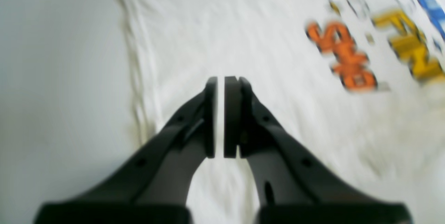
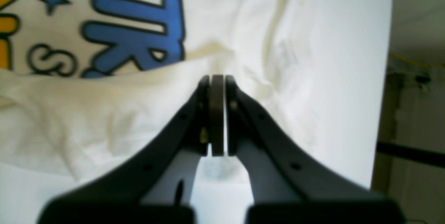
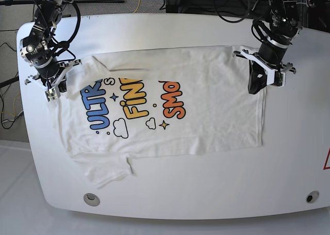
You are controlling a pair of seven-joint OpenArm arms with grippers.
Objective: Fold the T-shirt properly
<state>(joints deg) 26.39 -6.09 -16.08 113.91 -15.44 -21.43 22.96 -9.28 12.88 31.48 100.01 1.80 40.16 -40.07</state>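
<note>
Evidently the T-shirt [image 3: 206, 106] lies print-up across the surface [image 3: 206, 194], both pincers, left [image 3: 253, 85] and right [image 3: 53, 95], closed and empty over its far corners, likely for the first fold.

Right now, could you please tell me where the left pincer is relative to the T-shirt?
In the base view, the left pincer hovers at the right, over the hem edge of the T-shirt, well right of the orange lettering.
</note>
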